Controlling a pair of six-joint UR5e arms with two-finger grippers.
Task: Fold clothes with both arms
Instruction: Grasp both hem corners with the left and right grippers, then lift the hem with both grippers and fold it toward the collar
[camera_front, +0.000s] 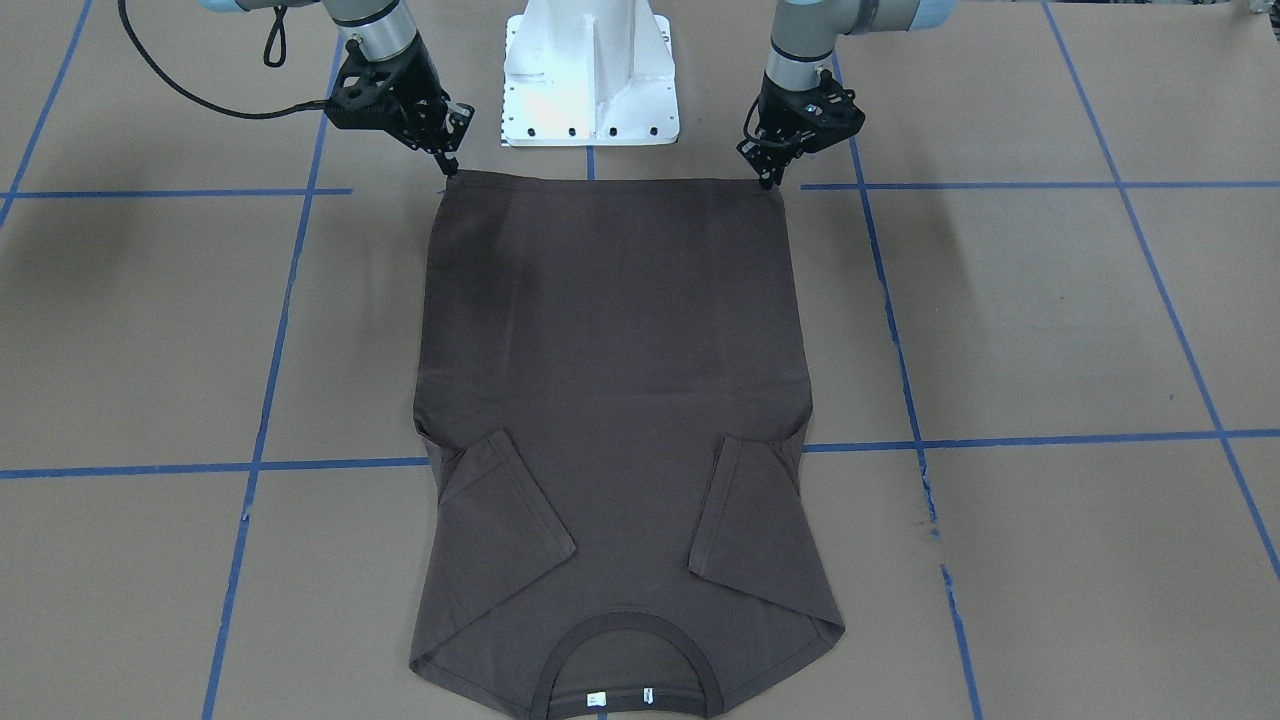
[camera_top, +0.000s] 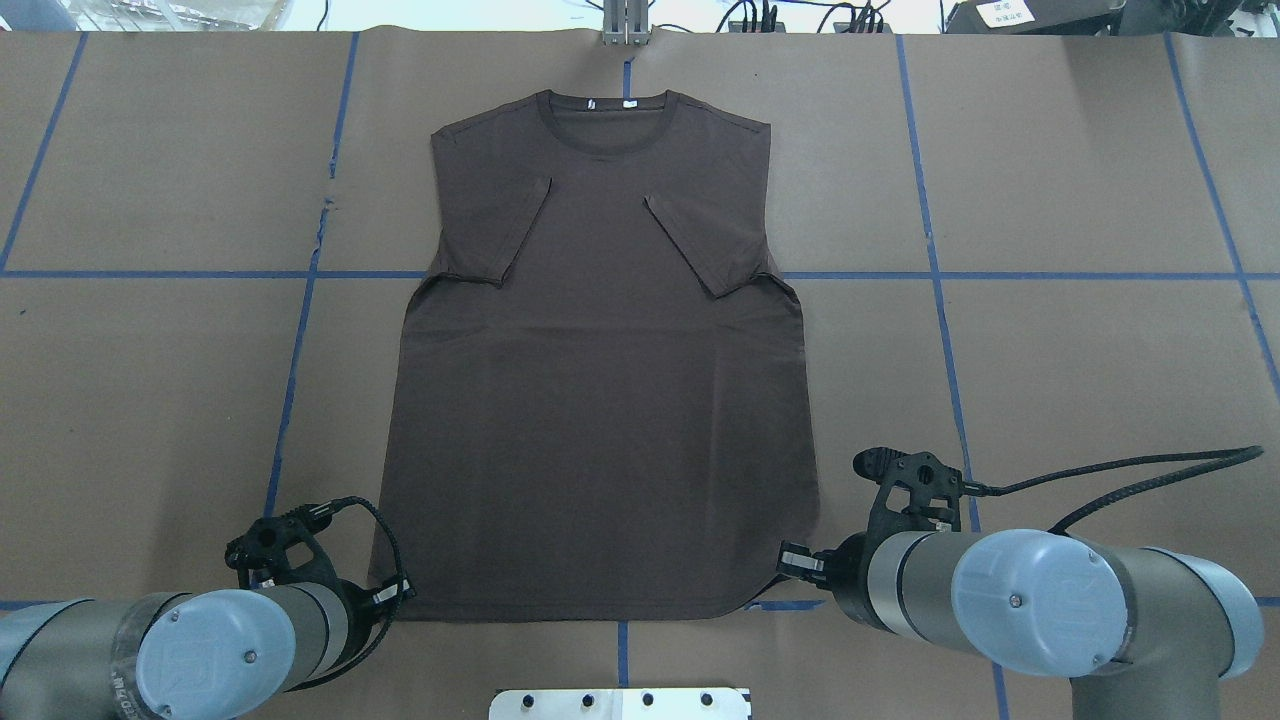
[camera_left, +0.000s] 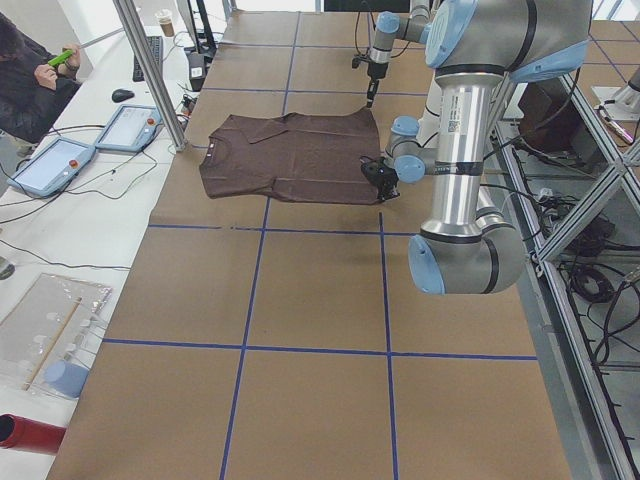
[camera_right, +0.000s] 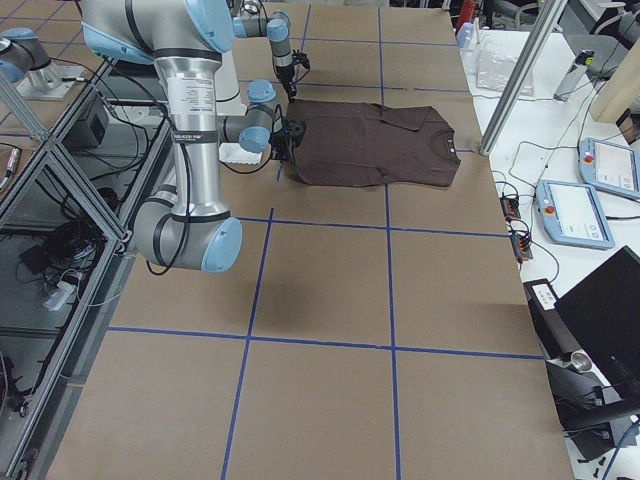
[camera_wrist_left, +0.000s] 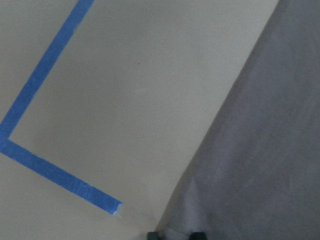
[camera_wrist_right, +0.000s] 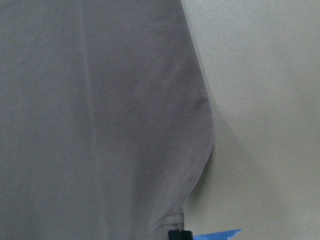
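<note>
1. brown paper crossed by blue tape (camera_front: 280, 330) covers the table (camera_front: 1050, 320). front-facing view: the dark brown t-shirt (camera_front: 610, 350) lies flat in the middle, with its collar (camera_front: 625, 628) nearest the camera and its hem toward the white pedestal (camera_front: 590, 80). both sleeves (camera_front: 505, 510) are folded in over the chest. the left gripper (camera_front: 769, 180) stands at the hem corner on this view's right and the right gripper (camera_front: 447, 170) at the other corner, each tip touching the cloth's edge.
2. overhead view: the shirt's collar is at the far side, with white tags (camera_top: 610, 103) showing inside it. the left arm (camera_top: 180, 640) and right arm (camera_top: 1050, 600) flank the near hem, one at each corner.
3. exterior left view: the shirt lies on the far part of the table, and a person (camera_left: 30, 80) sits at the upper left.
4. exterior right view: the shirt is flat, with its hem toward the arms.
5. left wrist view: two dark fingertips (camera_wrist_left: 150, 235) show at the bottom edge, slightly apart, with the shirt's corner between them.
6. right wrist view: one dark tip sits at the rounded hem corner. these jaws are shut.
</note>
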